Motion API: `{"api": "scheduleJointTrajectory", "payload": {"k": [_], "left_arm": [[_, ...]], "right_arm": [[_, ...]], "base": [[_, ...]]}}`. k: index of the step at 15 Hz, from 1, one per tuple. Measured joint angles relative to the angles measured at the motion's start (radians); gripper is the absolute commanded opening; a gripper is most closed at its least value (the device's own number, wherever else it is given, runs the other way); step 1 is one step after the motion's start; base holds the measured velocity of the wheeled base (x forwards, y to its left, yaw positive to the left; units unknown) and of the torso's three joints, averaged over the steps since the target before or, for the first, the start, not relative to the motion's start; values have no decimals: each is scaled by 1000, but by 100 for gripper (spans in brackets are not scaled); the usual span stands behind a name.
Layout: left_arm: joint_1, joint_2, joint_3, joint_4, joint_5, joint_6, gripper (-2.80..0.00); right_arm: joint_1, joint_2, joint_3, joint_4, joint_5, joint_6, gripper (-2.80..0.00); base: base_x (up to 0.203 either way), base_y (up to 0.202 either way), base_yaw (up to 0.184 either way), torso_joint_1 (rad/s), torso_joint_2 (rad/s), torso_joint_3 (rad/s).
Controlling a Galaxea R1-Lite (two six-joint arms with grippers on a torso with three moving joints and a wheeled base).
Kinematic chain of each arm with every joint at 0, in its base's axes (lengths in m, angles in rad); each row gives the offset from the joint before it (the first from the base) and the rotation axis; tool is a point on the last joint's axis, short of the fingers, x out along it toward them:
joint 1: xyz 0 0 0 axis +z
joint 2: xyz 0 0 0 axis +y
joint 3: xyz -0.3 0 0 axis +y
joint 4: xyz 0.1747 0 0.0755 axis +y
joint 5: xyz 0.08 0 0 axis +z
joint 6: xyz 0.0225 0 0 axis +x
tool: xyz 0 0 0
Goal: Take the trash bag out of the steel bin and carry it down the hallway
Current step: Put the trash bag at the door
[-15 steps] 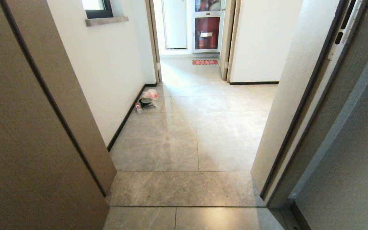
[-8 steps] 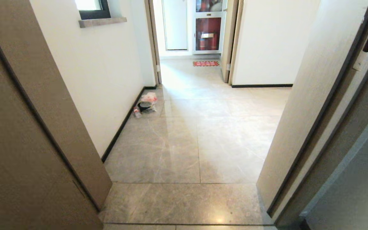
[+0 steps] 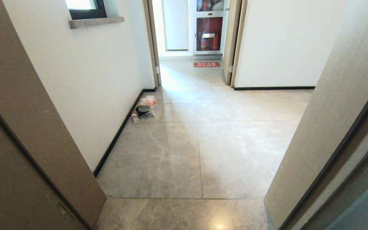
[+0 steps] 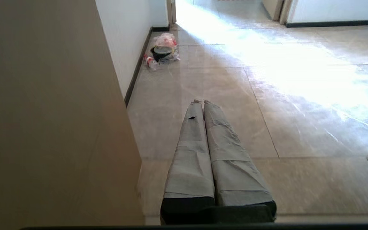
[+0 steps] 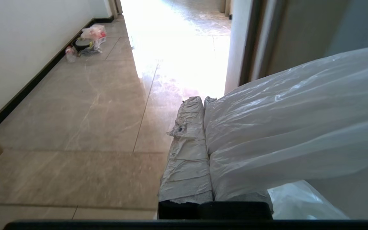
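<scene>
- Whole head view shifted against the two earlier frames: door frames on both sides slid outward and down, threshold tile line dropped toward the bottom edge. Read as the base rolling forward through the doorway, not as any object moving.
- Hallway [image 3: 200,143] now fills the centre of the frame: grey-beige tiles, white wall with black skirting [image 3: 115,140] along the left.
- Floor litter [image 3: 143,109] at centre left, against the skirting: black round bowl in clear wrap, clear bag with red contents, small bottle. Same spot on the floor as before; only drawn a little lower in frame.
- Far doorway and red floor mat [image 3: 206,64] at top centre.
- Right gripper [image 5: 204,102] clamped tight on the trash bag [image 5: 299,134]; translucent white film billows from between the taped fingers [image 5: 187,127] across the right half of the right wrist view.
- Left gripper [image 4: 202,103] closed, nothing in it, pointing ahead over bare tile in the left wrist view.
- Steel bin in no view.
- Neither arm visible in head view.
- Judgement: bag already out of the bin; carry leg under way, doorway nearly cleared.
- Risk noted: right door frame [image 5: 251,41] just beside the loose bag; film could brush or snag there.
</scene>
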Motion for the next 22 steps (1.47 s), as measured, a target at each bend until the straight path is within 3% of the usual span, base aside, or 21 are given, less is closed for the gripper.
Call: {"api": "scheduleJointTrajectory", "payload": {"k": [22], "left_arm": [[0, 0, 0, -1, 0, -1, -280]], "right_arm": [[0, 0, 0, 0, 0, 0, -280]], "base": [[190, 0, 0, 3, 3, 2]]}}
